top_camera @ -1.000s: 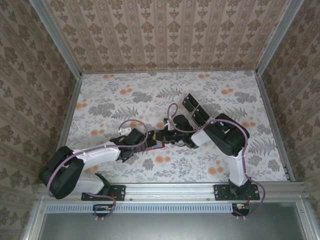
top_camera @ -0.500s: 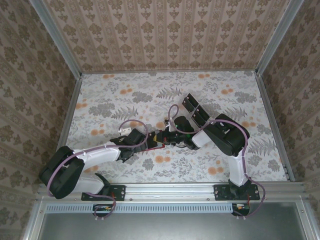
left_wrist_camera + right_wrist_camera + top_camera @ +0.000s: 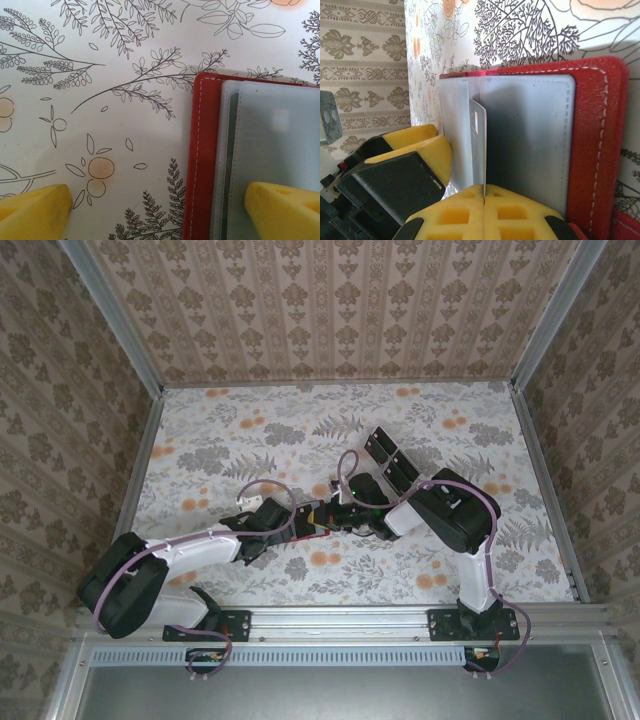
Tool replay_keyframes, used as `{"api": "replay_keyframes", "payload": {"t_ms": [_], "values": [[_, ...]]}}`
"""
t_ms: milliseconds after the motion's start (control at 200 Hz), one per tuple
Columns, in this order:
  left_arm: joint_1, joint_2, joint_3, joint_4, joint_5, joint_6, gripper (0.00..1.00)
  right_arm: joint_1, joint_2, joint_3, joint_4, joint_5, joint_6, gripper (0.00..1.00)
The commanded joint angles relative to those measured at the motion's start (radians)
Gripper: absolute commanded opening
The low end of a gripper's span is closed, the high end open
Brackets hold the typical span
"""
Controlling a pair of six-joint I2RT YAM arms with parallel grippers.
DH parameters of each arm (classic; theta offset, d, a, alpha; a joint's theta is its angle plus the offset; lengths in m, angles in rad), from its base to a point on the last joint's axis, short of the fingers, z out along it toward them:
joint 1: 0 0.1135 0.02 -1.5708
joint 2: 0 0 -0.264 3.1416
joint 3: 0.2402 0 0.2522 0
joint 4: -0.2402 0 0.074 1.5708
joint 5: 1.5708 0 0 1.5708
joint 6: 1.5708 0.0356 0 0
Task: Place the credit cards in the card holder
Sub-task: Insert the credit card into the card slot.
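Note:
The card holder [image 3: 202, 165] lies open on the floral table, red cover outside and grey pockets [image 3: 530, 135] inside. My left gripper [image 3: 160, 215] is open and straddles its left edge, one yellow finger [image 3: 282, 210] resting on the grey inside and the other on the table. My right gripper [image 3: 484, 192] is shut on a thin credit card [image 3: 479, 145], held edge-on with its far end at the fold between the grey pockets. In the top view both grippers meet mid-table, left [image 3: 303, 518] and right [image 3: 335, 514], over a sliver of the red holder [image 3: 318, 531].
A grey tray with dark compartments stands behind my right arm. Patterned walls enclose the table on three sides, and a metal rail [image 3: 340, 622] runs along the near edge. The left gripper's finger [image 3: 425, 150] sits close beside the held card.
My right wrist has edged slightly right and toward the front. The left arm and both grips look unchanged.

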Motion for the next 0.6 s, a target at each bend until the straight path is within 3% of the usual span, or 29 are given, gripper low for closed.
{"api": "replay_keyframes", "payload": {"t_ms": [0,595], "values": [[0.002,0.06,-0.067,-0.149,0.036,-0.01,1.0,0.005,0.02,0.011,-0.092,0.014,0.015,0.0],[-0.002,0.083,-0.065,-0.135,0.042,-0.013,0.99,0.004,0.061,0.049,-0.026,-0.024,0.039,0.0]]}}
